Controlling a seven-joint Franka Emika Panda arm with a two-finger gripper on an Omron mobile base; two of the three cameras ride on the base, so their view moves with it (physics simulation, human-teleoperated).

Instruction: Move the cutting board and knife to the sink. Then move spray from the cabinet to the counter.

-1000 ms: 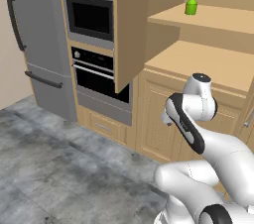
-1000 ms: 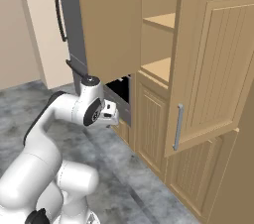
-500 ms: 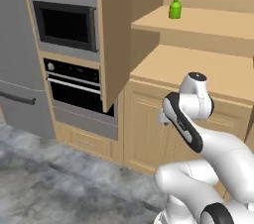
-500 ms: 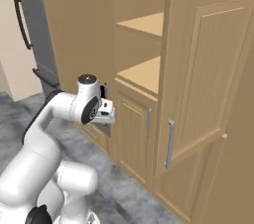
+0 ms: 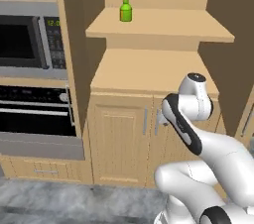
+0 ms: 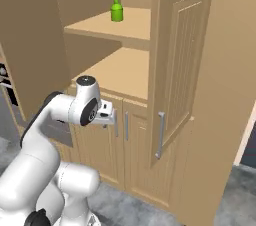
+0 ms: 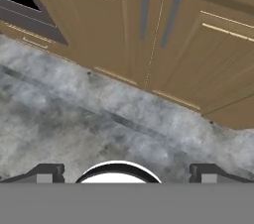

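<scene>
The view has shifted since the earlier frame: the cabinet now faces the base. The spray stands on its upper shelf. The gripper is wide, empty.

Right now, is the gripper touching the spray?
Apart. The right base view shows the spray up on the cabinet's upper shelf, the gripper far below at the lower doors.

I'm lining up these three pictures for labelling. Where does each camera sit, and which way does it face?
Left base view: behind the arm to its left, facing the tall tan wooden cabinet; white arm at lower right.
Right base view: behind to its right, same cabinet; arm at lower left.
Hand view: on the hand, facing down at grey floor and lower doors; open gripper at bottom.
Both base views share the small green spray bottle.
</scene>
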